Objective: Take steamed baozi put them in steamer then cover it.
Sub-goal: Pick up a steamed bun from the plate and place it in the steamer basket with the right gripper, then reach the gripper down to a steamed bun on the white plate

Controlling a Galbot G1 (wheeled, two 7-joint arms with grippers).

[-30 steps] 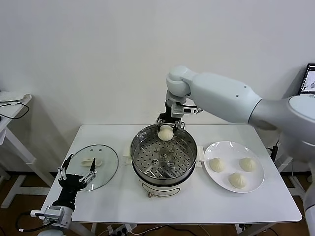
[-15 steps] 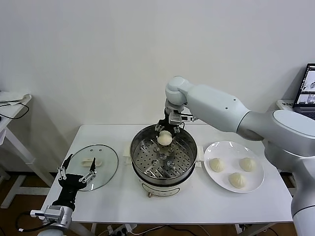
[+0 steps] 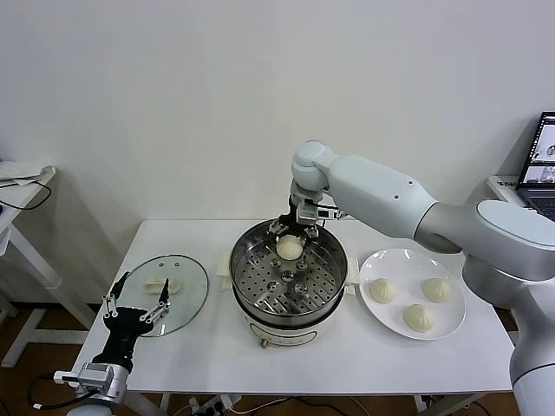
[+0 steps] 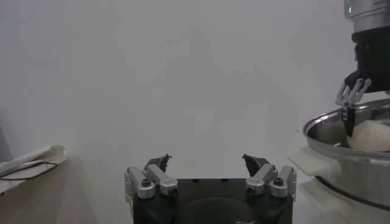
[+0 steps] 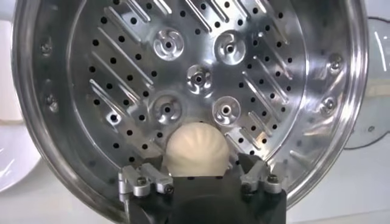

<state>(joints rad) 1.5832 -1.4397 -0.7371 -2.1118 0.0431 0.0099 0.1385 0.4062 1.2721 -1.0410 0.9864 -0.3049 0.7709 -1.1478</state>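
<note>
Since the earlier frame my right gripper (image 3: 290, 229) has come down to the far rim of the steamer (image 3: 289, 276) and its fingers have spread: the baozi (image 3: 289, 248) it carried now sits on the perforated tray near the far wall, between the opened fingers and, as far as I can see, no longer squeezed. In the right wrist view the bun (image 5: 195, 151) rests pleats-up on the tray, just ahead of the two finger bases, with the jaws standing wide on either side. It is round, so I can name no long axis; its pleated top faces upward.

The steamer stands upright in the middle of the white table (image 3: 217, 355), open at the top, its white side handles pointing left and right. To my right a white plate (image 3: 381, 260) lies flat just beside it with three more baozi (image 3: 381, 290) on it, apart from one another. To my left the glass cover (image 3: 186, 282) lies flat on the table, its white handle up.

My left gripper (image 3: 137, 303) hangs at the table's near left edge by the cover, fingers spread, holding nothing; the left wrist view shows its tips (image 4: 159, 162) well apart.

Behind the table is a plain white wall. A laptop (image 3: 542, 160) shows at the right edge.
</note>
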